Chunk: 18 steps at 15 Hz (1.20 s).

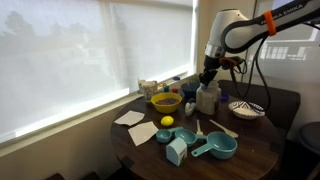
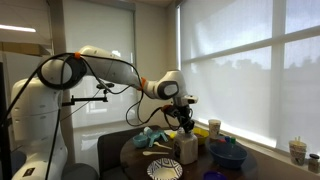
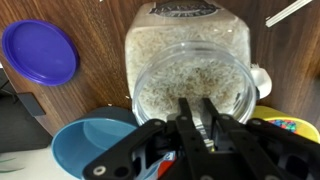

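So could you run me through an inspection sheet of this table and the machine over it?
Surface: round dark wooden table, crowded.
Job's things: clear jar of pale grains, open; purple lid lying flat beside it.
Clutter: blue bowl, yellow bowl, small yellow fruit, teal measuring cups, patterned bowl, paper napkins.
Gripper: over the jar's mouth, jaws nearly together; whether they pinch anything is unclear.
Cables: black cable hanging behind the arm.
Surroundings: window blinds drawn, daylight behind.
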Each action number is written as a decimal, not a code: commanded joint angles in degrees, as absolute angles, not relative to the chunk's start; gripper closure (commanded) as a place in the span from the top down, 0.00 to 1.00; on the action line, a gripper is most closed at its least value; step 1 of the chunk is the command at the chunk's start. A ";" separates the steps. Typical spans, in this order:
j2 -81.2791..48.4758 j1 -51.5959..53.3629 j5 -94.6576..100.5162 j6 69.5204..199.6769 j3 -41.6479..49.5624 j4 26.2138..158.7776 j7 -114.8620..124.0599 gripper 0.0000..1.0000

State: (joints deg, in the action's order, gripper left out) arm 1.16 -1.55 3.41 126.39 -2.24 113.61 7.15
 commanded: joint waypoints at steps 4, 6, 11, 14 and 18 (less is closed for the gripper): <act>-1.74 -0.37 3.15 120.20 -1.85 109.89 5.33 0.28; -2.01 -0.33 3.34 119.64 -1.84 109.99 5.25 0.27; -2.48 -0.10 2.69 120.85 -1.98 110.98 4.59 0.00; -2.72 0.34 2.39 121.32 -2.03 111.36 4.38 0.01; -2.40 0.28 2.24 121.01 -1.94 111.36 4.03 0.01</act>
